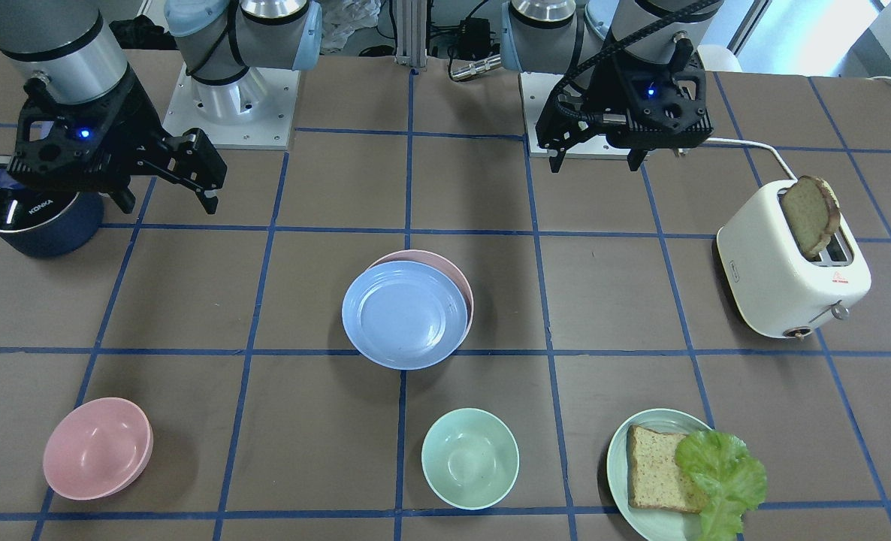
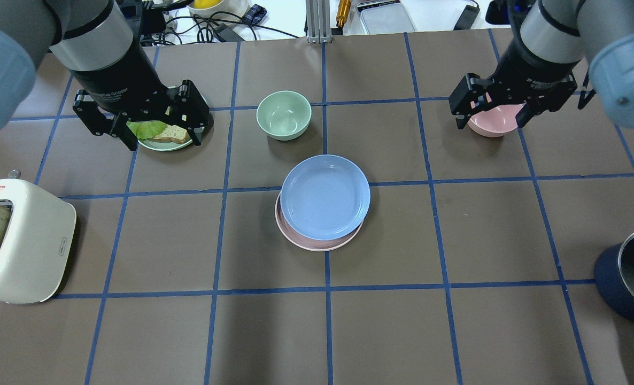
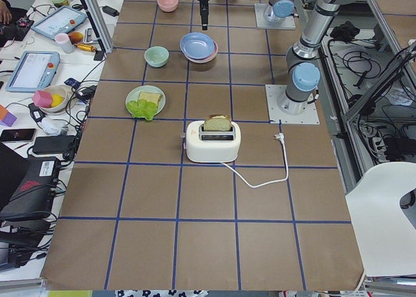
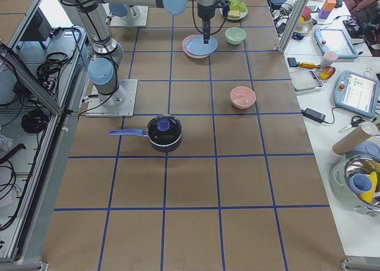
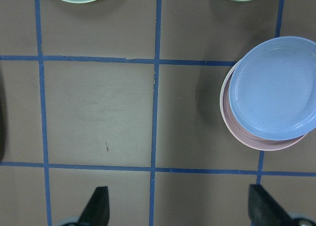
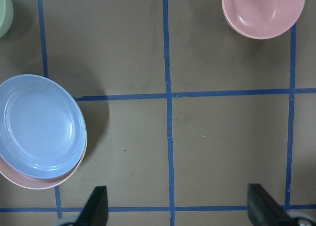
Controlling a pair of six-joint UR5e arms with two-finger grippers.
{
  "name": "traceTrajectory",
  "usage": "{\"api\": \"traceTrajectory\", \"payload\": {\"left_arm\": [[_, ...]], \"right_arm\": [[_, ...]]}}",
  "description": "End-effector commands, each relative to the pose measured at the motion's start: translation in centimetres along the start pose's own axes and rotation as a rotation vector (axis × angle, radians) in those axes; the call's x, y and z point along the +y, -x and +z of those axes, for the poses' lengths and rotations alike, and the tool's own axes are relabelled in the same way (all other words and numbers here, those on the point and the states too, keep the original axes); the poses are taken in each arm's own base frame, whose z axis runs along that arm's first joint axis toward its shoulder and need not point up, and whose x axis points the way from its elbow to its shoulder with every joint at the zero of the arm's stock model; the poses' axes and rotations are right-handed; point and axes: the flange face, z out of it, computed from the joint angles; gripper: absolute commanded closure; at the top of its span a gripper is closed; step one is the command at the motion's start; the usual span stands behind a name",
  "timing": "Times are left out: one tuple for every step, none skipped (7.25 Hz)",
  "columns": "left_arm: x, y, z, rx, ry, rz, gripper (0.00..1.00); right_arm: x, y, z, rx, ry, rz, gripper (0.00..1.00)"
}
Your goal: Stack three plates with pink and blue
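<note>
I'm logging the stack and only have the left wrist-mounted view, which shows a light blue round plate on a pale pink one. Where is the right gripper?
Observer: The right gripper hangs open and empty, well above the table, apart from the light blue round plate.
Operator: Is any other plate lying apart?
Observer: Only a pale green round plate, holding a bread slice and a lettuce leaf, on the robot's left side.
Operator: Other dishes?
Observer: A pale pink round bowl stands alone on the robot's right side.
</note>
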Motion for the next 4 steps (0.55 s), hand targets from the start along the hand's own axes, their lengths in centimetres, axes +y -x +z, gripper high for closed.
{"api": "traceTrajectory", "payload": {"left_arm": [[0.0,0.0,0.0,0.000,-0.001,-0.001,0.00],[-0.1,-0.1,0.1,0.001,0.002,0.001,0.00],[0.0,0.0,0.0,-0.001,0.000,0.001,0.00],[0.0,0.0,0.0,-0.002,0.000,0.001,0.00]], "right_arm": [[-2.1,3.1,-0.8,0.009,0.005,-0.032,0.00],[-1.7,4.0,0.4,0.011,0.024,-0.056,0.00],[-1.6,3.5,0.9,0.011,0.027,-0.053,0.00],[-1.7,3.1,1.0,0.010,0.030,-0.044,0.00]]}}
